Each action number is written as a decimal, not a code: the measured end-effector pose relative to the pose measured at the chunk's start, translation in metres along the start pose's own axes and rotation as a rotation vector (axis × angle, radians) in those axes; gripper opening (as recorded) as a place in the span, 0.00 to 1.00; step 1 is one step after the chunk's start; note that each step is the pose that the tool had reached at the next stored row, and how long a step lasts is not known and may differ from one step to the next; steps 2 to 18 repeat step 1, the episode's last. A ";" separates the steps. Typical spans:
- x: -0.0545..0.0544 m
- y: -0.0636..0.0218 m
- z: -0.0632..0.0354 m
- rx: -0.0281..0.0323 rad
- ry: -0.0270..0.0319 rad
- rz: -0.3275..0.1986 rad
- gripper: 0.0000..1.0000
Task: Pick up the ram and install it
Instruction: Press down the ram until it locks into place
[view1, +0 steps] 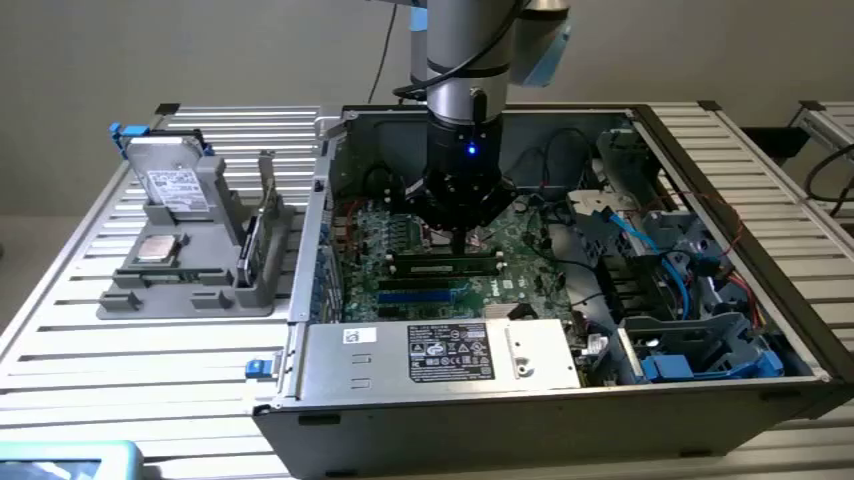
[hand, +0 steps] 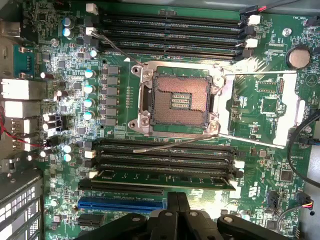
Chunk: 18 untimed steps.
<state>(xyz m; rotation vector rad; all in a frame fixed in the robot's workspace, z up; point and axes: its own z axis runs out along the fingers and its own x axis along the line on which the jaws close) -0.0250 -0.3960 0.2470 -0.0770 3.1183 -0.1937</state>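
Observation:
The ram is a long green stick lying along the black slot bank nearest the blue connector on the large green motherboard. In the wrist view the ram shows edge-on as a thin green strip in the outermost slot of that bank. My gripper hangs inside the open computer case, just above the middle of the stick. Its two dark fingers are pressed together with nothing between them, right beside the ram's long edge. I cannot tell whether they touch it.
The open processor socket sits mid-board, with a second slot bank beyond it. A blue connector lies by the fingers. The power supply and cables crowd the case. A grey holder with a drive and silver chip stands at the exterior view's left.

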 end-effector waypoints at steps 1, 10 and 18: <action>0.000 0.0000 0.0000 0.0000 0.0000 0.000 0.11; 0.000 0.0000 0.0000 0.0000 0.0000 0.000 0.11; 0.000 0.0000 0.0000 0.0000 0.0000 0.000 0.11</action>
